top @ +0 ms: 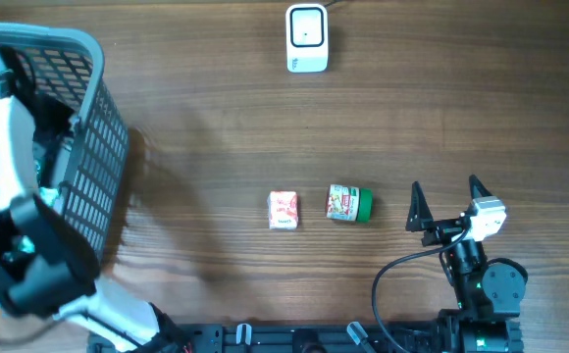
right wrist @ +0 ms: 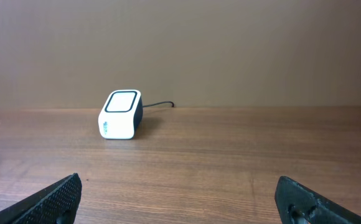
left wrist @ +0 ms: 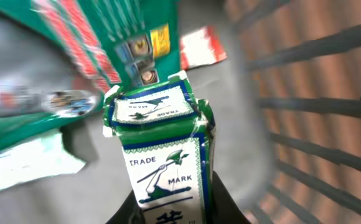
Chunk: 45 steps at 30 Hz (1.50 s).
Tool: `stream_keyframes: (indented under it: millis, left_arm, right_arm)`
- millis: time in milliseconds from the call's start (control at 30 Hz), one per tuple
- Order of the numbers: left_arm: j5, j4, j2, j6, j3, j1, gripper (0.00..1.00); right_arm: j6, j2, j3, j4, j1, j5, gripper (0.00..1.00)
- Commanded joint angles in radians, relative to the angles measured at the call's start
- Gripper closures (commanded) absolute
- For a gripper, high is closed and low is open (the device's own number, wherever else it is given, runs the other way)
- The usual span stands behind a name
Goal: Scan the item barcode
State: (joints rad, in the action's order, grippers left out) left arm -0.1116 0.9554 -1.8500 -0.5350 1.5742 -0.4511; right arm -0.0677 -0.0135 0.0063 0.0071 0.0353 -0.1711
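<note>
A green and white carton printed "TRADE MARK" is held off the floor of the grey basket at the table's left edge, above other packets (blurred, mostly green). The left gripper is rising from the basket. Its two dark fingers press on either side of the carton's near end, clamped on it. No barcode shows on the faces in view.

Out on the wooden table, a small red and white pack and a green-lidded jar lie side by side near the middle. The white scanner sits at the far edge, well apart from the basket. The right gripper rests at the front right with its fingers spread wide, holding nothing.

To do this step well, the carton should probably be lifted straight up with a firm grip, clear of the basket wall and neighbouring packets. It can then be turned until its barcode face meets the scanner's window.
</note>
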Motion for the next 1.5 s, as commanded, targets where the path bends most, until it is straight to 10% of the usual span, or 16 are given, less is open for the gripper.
stream_keyframes:
  millis: [0,433,1067,1233,1367,1467]
  left_arm:
    - [-0.01,0.029,0.201,0.003,0.002,-0.002,0.86]
    - [0.256,0.072,0.666,-0.1,0.0,0.262,0.86]
    - [0.087,-0.089,-0.1,-0.589,0.0,1.038,0.83]
    - [0.007,-0.106,-0.233,-0.987,0.0,1.124,0.83]
    - [0.003,-0.148,-0.264,-1.144,0.001,1.127,0.6]
    - [-0.073,-0.129,-0.211,-1.065,0.005,1.127,0.18]
  right_arm:
    - [-0.011,0.006,-0.001,0.004,0.002,0.018,0.0]
    - [-0.011,0.006,-0.001,0.004,0.002,0.018,0.0]
    - [-0.011,0.006,-0.001,0.004,0.002,0.018,0.0]
    - [-0.011,0.006,-0.001,0.004,0.002,0.018,0.0]
    - [-0.011,0.006,-0.001,0.004,0.002,0.018,0.0]
    - [-0.011,0.006,-0.001,0.004,0.002,0.018,0.0]
